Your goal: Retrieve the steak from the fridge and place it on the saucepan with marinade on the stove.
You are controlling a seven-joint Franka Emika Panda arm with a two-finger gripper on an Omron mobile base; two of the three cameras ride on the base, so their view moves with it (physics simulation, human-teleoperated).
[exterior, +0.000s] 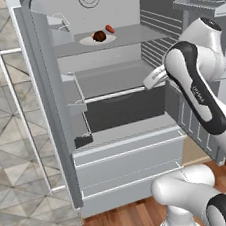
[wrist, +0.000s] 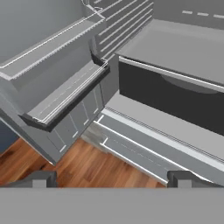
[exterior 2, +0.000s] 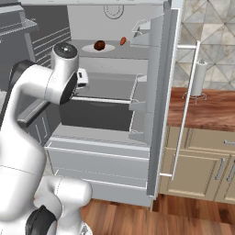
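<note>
The fridge (exterior: pixel 127 163) stands with both doors swung open. On its upper shelf the steak (exterior: pixel 99 36) (exterior 2: pixel 99 45), a small dark red lump, rests on a white plate (exterior: pixel 86 41) (exterior 2: pixel 88 47). My gripper (wrist: pixel 113 179) is open with nothing between its fingertips, and it looks down at the lower shelves, the drawer fronts and a door bin. The hand hangs in front of the middle shelf, below the steak and to its right. The saucepan, the marinade and the stove are out of view.
A small red sausage-like item (exterior: pixel 109 28) (exterior 2: pixel 123 41) lies behind the plate. Door bins (wrist: pixel 65 94) jut out from both open doors (exterior: pixel 37 94) (exterior 2: pixel 160 92). To the right, a paper towel holder (exterior 2: pixel 198 78) stands on a wooden counter (exterior 2: pixel 206 110) over beige cabinets.
</note>
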